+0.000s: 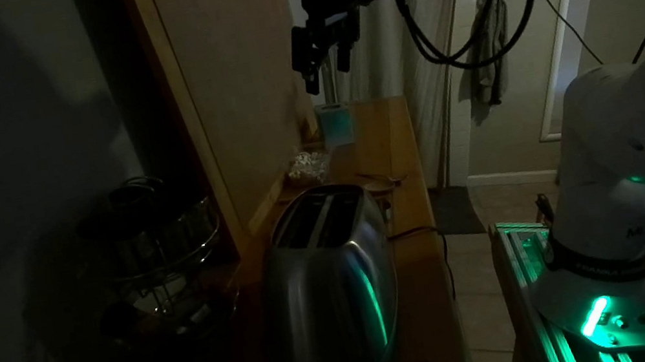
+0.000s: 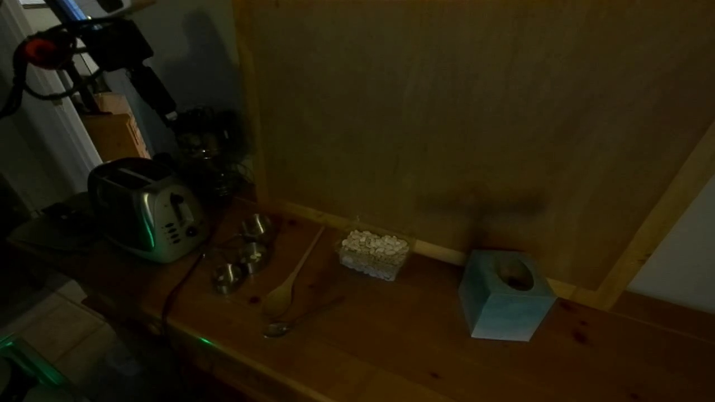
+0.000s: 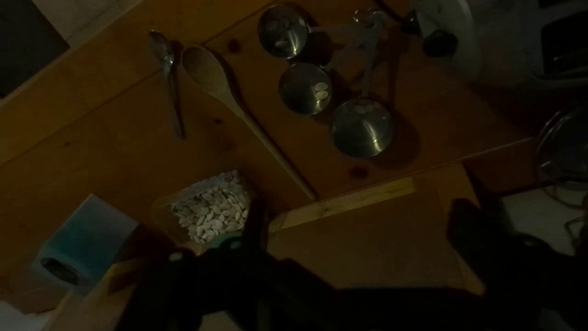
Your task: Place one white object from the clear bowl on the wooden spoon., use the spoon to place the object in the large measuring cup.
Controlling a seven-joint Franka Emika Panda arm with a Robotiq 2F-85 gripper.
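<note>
The clear bowl is a clear plastic container (image 3: 161, 216) full of white seed-like pieces (image 3: 213, 214); it also stands by the board in an exterior view (image 2: 366, 269). The wooden spoon (image 3: 206, 71) lies on the counter beside it, its bowl bare, also in an exterior view (image 2: 279, 298). The large measuring cup (image 3: 356, 138) is steel, joined with two smaller cups; pale spots near its rim may be pieces or reflections. It shows in an exterior view (image 2: 257, 226). My gripper (image 3: 360, 220) is open and empty, high above the counter, also in an exterior view (image 1: 329, 77).
Smaller cups (image 3: 294, 103) hold a few white pieces. A metal spoon (image 3: 166, 59) lies beside the wooden one. A teal tissue box (image 2: 505, 307) stands past the container. A toaster (image 2: 156, 215) with a cord stands beyond the cups. An upright board (image 2: 447, 128) backs the counter. The room is dim.
</note>
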